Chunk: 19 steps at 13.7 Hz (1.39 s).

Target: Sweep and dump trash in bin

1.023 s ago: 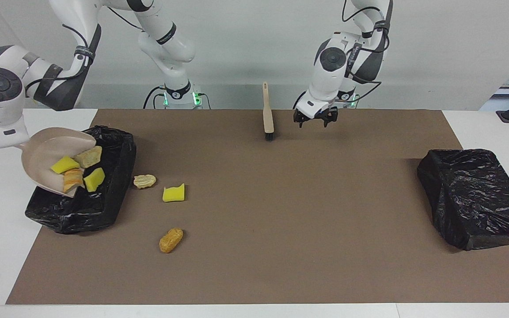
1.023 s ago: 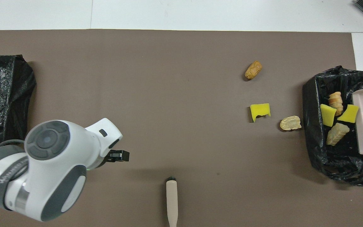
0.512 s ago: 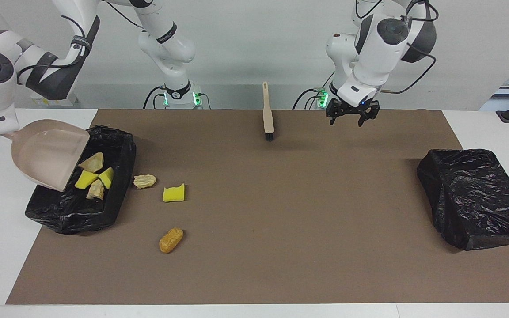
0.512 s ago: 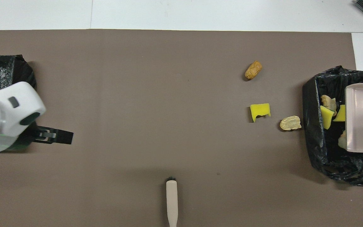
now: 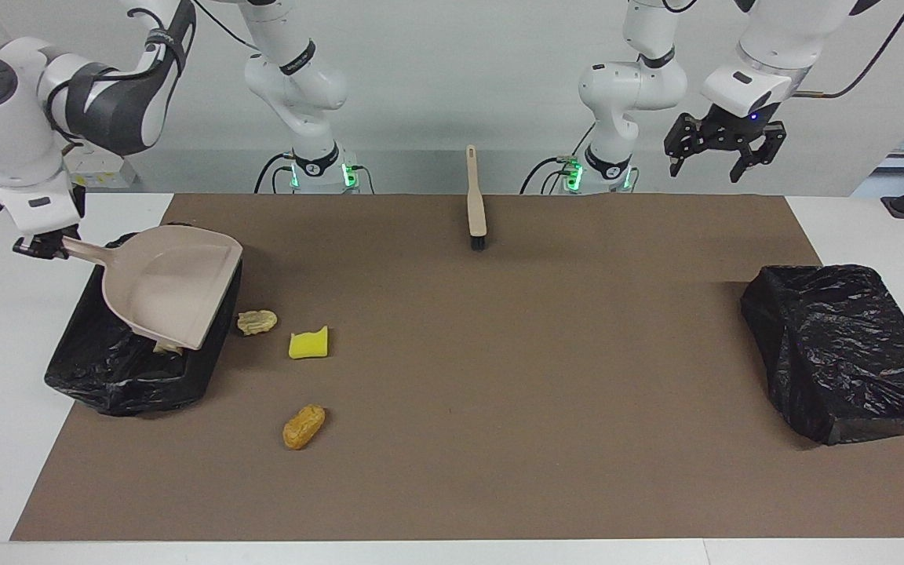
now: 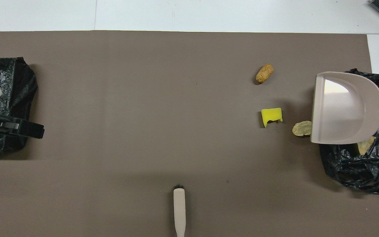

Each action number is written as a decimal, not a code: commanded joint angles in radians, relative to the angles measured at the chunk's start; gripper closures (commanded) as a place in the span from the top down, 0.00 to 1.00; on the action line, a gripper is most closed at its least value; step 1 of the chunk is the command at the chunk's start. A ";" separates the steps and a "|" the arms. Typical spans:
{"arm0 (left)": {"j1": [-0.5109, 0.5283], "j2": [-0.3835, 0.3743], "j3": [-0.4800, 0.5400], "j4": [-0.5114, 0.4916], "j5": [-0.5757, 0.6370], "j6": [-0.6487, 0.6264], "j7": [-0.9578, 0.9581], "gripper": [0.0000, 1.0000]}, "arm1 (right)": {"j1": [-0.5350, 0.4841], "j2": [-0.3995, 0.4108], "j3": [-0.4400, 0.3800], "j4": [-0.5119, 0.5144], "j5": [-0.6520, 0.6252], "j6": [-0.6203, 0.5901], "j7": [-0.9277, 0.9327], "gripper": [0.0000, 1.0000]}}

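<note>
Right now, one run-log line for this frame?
right gripper: shut on dustpan handle, over bin | left gripper: open, raised, waiting | on mat: yellow sponge chunk, two bread lumps | brush: untouched

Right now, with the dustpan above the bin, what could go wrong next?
The dustpan hangs over the bin's rim; lowered, it might snag the black liner and tip the bin. Three scraps, a pale crust, a yellow sponge piece and a brown lump, lie on the mat; a careless sweep could scatter them.
</note>
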 commanded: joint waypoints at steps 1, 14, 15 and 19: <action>0.014 0.077 -0.011 0.120 0.016 -0.044 0.017 1.00 | 0.087 -0.037 0.000 -0.046 0.052 -0.038 0.228 0.00; 0.008 0.017 -0.016 0.027 0.015 -0.036 0.013 1.00 | 0.538 0.072 0.000 -0.219 0.355 0.181 1.508 0.00; 0.008 -0.003 -0.016 -0.001 0.015 -0.031 0.023 1.00 | 0.565 0.090 0.000 -0.219 0.357 0.216 1.565 0.00; 0.002 -0.072 -0.016 -0.119 0.013 0.042 0.023 1.00 | 0.670 0.176 0.000 -0.208 0.473 0.349 1.776 0.00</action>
